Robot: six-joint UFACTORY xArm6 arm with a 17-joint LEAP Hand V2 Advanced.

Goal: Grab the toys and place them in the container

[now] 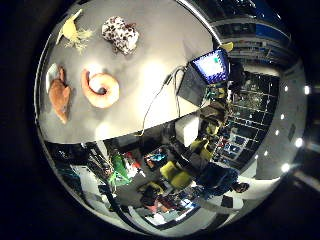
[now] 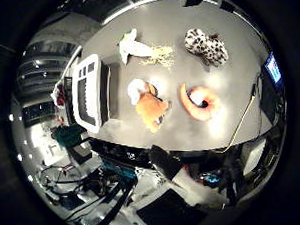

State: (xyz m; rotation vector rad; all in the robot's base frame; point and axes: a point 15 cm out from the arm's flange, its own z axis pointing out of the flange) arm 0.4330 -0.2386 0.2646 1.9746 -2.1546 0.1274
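Several soft toys lie on a grey table (image 2: 192,69), far below the palm. A curled orange shrimp toy (image 2: 199,102) lies near the table's front edge. Beside it sits an orange and white plush animal (image 2: 149,106). A pale yellow toy with straw-like strands (image 2: 140,49) lies farther back, and a black-and-white spotted plush (image 2: 207,46) lies beside that. A white slatted container (image 2: 91,92) stands at the table's end, next to the orange plush. No part of the hand shows in either view.
A laptop with a lit screen (image 1: 210,67) stands at the other end of the table, with a cable (image 1: 152,102) running across the surface. Beyond the table's edge the floor holds chairs and clutter (image 1: 170,170).
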